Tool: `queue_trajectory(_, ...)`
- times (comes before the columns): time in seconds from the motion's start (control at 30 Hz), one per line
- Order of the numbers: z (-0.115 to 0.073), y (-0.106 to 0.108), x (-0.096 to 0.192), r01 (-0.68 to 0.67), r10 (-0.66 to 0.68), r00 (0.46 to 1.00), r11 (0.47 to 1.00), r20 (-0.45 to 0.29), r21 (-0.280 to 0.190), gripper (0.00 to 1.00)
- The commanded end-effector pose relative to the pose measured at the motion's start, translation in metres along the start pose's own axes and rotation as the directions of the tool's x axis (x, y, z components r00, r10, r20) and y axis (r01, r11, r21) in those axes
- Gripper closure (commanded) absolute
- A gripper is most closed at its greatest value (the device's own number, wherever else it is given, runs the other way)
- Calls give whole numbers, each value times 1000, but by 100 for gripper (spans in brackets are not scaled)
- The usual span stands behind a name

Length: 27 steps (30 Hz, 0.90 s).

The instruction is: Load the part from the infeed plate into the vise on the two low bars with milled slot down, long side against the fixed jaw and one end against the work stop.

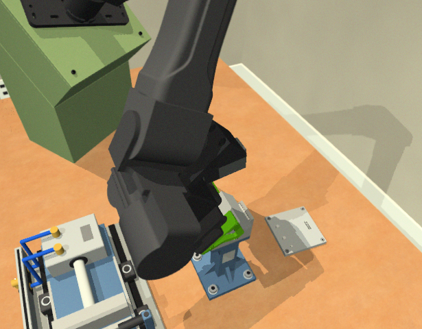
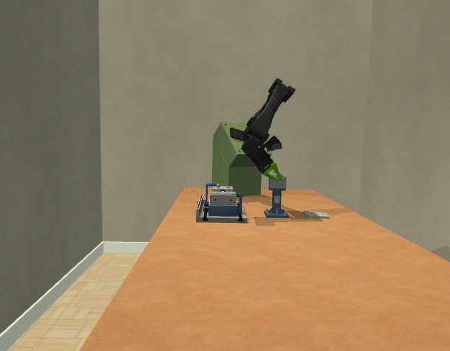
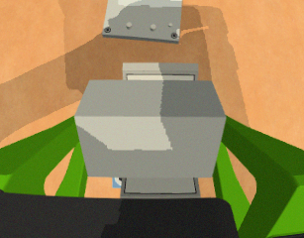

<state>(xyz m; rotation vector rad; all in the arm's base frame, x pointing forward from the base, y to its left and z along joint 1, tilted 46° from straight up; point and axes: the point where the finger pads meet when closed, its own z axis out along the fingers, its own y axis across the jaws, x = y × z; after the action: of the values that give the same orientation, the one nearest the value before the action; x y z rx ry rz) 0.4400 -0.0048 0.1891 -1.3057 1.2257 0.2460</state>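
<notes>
The part is a grey block that rests on top of the V-block, a blue stand with a grey head. My gripper has green fingers, one on each side of the part, and it is shut on the part's two sides. In the top view the part shows partly behind the green finger. In the exterior view the gripper sits right at the top of the V-block. I cannot see the milled slot. The vise stands open to the left, with its white cylinder rod.
The grey infeed plate lies bare on the table to the right of the V-block; it also shows in the wrist view. A green machine housing stands behind. The table edge runs along the right.
</notes>
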Motion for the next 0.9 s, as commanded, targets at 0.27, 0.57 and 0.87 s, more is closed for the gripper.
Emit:
queue_trajectory(0.27, -10, -10, -4, 17, -17, 1000, 1000, 16, 21, 100)
queue_trajectory(0.57, -10, -10, -4, 16, -17, 1000, 1000, 16, 21, 100)
queue_trajectory(0.87, -10, -9, -6, 17, -18, 1000, 1000, 16, 21, 100)
